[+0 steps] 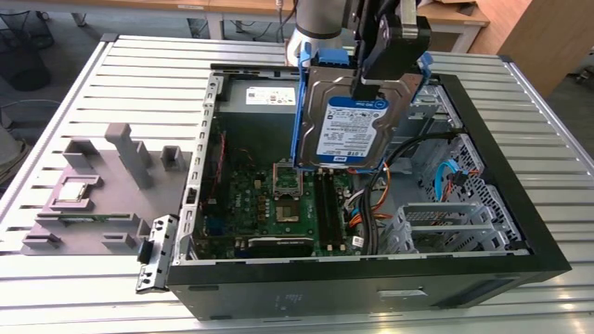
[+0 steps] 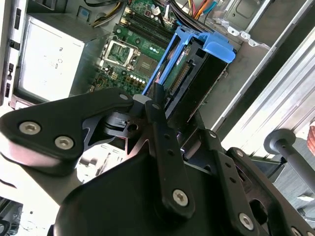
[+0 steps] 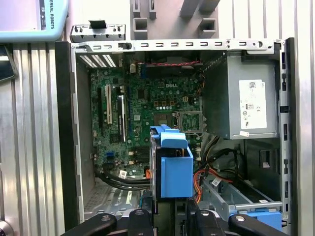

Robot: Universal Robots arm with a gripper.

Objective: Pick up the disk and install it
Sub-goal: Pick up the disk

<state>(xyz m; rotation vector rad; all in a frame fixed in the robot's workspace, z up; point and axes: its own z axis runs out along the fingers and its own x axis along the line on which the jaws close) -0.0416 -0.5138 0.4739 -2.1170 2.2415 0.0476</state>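
Observation:
The disk (image 1: 348, 125), a silver hard drive with a blue-and-white label in a bright blue carrier, hangs upright above the open computer case (image 1: 519, 229). My gripper (image 1: 379, 69) is shut on its upper edge, and the disk touches nothing else. Below its lower edge lies the green motherboard (image 1: 288, 202). In the first wrist view the disk (image 3: 171, 167) shows edge-on over the case interior, with the black fingers (image 3: 142, 219) on either side. The second wrist view shows the blue carrier (image 2: 216, 49) past the gripper (image 2: 162, 105).
Inside the case are a grey power-supply box (image 3: 246, 98), bundled cables (image 1: 371, 209) and a metal drive cage (image 1: 446, 219). A separate blue bracket (image 3: 258, 219) sits in the case. A grey fixture block (image 1: 93, 188) lies on the slatted table at the exterior view's left.

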